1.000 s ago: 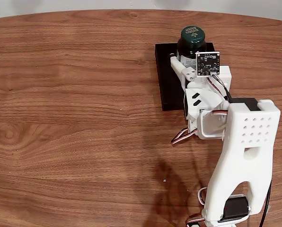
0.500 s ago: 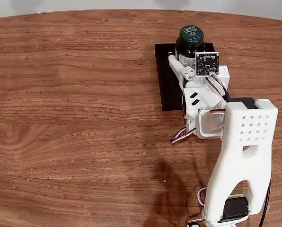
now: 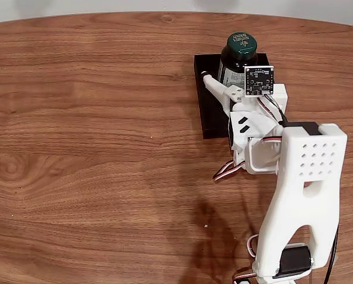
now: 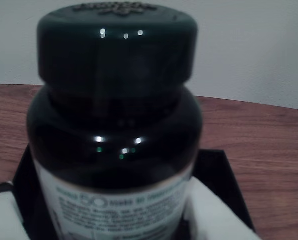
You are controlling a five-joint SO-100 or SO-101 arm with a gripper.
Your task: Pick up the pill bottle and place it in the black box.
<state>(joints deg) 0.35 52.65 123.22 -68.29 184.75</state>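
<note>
Two views. Fixed view: my gripper point(image 3: 224, 74) reaches over the black box point(image 3: 203, 106) at the table's point(image 3: 93, 148) far right. Pill bottle point(image 3: 240, 48) stands upright in the box's far part. My left finger point(image 3: 215, 86) is splayed off the bottle's left side, so the jaws are spread, not clamping.

Wrist view: bottle point(image 4: 116, 125) up close, green cap on top, pale label low. Box rim point(image 4: 224, 175) lies behind it. White fingers point(image 4: 214, 215) flank it low on both sides; contact unclear.
</note>
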